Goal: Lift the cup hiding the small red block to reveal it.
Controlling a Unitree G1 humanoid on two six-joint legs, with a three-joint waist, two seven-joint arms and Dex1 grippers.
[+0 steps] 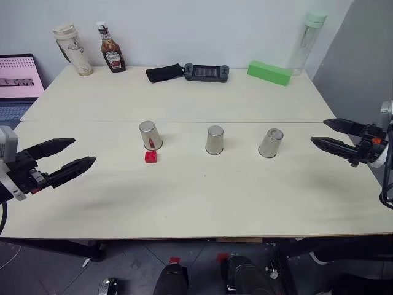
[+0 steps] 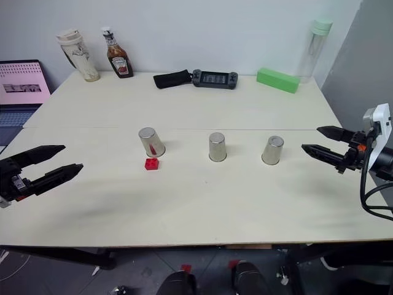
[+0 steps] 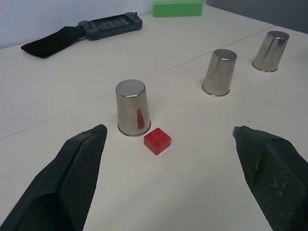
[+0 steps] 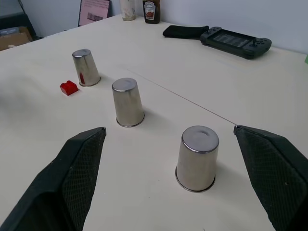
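The small red block (image 1: 150, 157) lies bare on the table (image 1: 196, 209), just in front of the leftmost cup (image 1: 150, 135) and close against its base; whether the two touch is hard to tell. That cup stands mouth down with a red glint on its side. The middle cup (image 1: 215, 140) and the right cup (image 1: 271, 143) stand inverted in the same row across the table's middle, well apart from each other.

With the block in the open, no cup hides it now, so the reveal looks done, or not yet set up.

The left gripper (image 1: 69, 156) hovers over the table's left edge, fingers spread and empty, aimed toward the row. The block and leftmost cup lie ahead of it and toward the centre, nearer to it than to the right gripper (image 1: 328, 135), which hangs released and empty off the right edge, closest to the right cup.

The left wrist view shows the block's studded top and its reflection in the cup. The head views add the far edge: a ketchup bottle (image 1: 111, 48), a game console (image 1: 206, 72) and a green box (image 1: 269, 72).
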